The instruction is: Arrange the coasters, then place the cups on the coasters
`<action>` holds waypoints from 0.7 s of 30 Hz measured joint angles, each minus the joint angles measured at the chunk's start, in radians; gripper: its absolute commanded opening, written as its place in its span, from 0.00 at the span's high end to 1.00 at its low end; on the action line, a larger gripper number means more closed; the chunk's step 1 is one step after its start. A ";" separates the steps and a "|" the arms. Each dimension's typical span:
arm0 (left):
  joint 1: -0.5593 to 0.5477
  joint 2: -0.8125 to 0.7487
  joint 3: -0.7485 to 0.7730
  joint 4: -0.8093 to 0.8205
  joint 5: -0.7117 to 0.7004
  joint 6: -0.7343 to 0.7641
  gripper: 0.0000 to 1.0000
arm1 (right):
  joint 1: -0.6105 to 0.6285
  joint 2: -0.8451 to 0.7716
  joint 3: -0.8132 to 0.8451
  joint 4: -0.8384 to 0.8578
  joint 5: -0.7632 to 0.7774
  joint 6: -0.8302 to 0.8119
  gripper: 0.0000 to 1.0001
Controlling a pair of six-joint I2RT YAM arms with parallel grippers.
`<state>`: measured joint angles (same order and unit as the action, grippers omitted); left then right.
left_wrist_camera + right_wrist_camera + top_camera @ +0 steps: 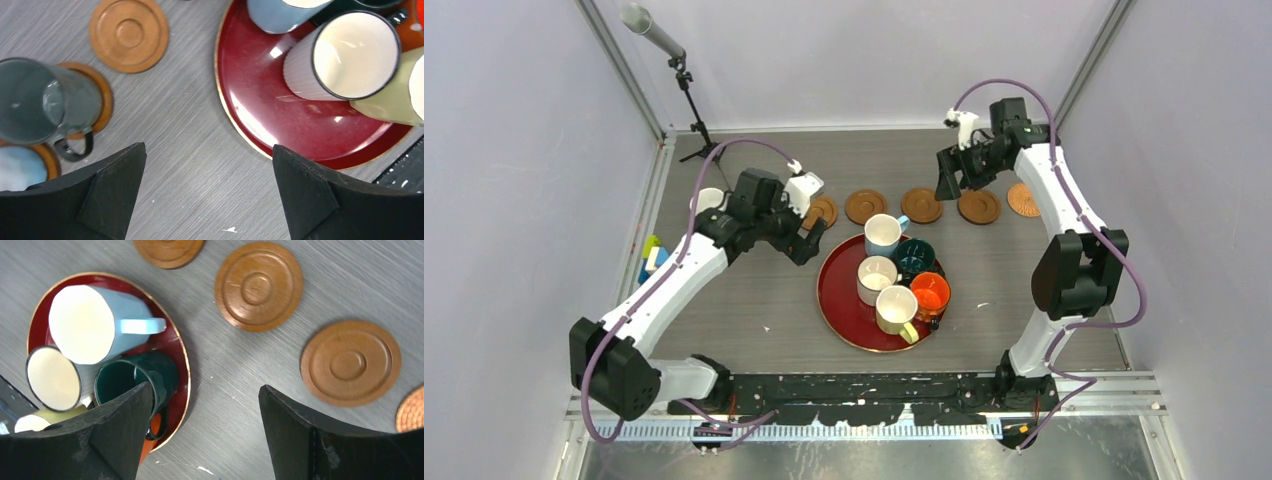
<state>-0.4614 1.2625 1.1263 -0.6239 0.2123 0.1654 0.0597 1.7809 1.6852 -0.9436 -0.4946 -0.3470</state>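
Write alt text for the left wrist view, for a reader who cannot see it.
The open left claw hangs over bare table, holding nothing. At the picture's left a grey-green mug sits on a coaster; at the right, a red tray of mugs.

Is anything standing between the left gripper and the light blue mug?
Nothing visible does. The left gripper hangs open over the grey table beside the dark red round tray; only bare tray surface lies before the light blue handled mug. The white ribbed mug stands off to the side.
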 measured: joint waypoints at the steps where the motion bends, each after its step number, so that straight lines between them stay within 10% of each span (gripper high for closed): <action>1: -0.013 0.006 0.000 0.000 0.011 0.005 0.00 | 0.014 0.000 0.000 -0.005 -0.006 -0.029 0.18; 21: -0.022 0.059 0.000 -0.024 -0.047 0.027 0.00 | 0.248 0.129 0.028 -0.158 -0.062 -0.674 0.31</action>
<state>-0.4831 1.3216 1.1263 -0.6479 0.1650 0.1925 0.3080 1.9102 1.7130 -1.1011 -0.5564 -1.0210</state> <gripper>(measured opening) 0.996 0.728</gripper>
